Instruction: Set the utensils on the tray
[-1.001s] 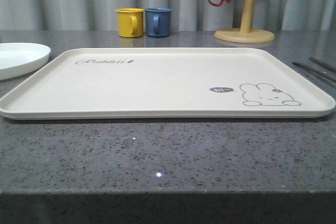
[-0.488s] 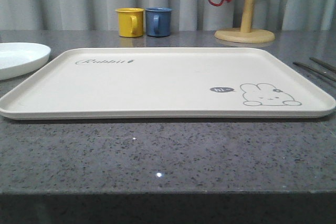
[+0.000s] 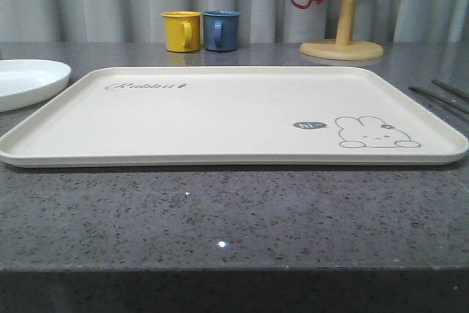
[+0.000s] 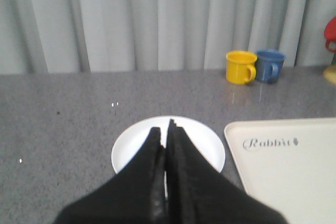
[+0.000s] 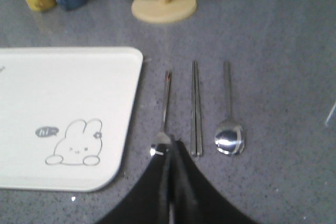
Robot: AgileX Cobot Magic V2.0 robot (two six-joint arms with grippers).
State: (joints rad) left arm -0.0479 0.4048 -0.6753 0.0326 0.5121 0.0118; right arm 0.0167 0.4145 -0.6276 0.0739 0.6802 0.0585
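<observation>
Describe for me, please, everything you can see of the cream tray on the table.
The tray is a large cream rectangle with rounded corners and a low raised rim, plastic by its matt look. It lies flat on the grey speckled table. "Rabbit" script is printed toward one corner, a grey rabbit drawing with a dark "hi" bubble toward the opposite one. Nothing rests on it. The white plate sits just off its left end, the fork lies close beside its right edge; neither visibly touches it.

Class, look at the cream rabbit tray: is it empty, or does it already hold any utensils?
Empty. The tray has a bare surface; the fork, chopsticks and spoon lie on the counter beside it.
</observation>
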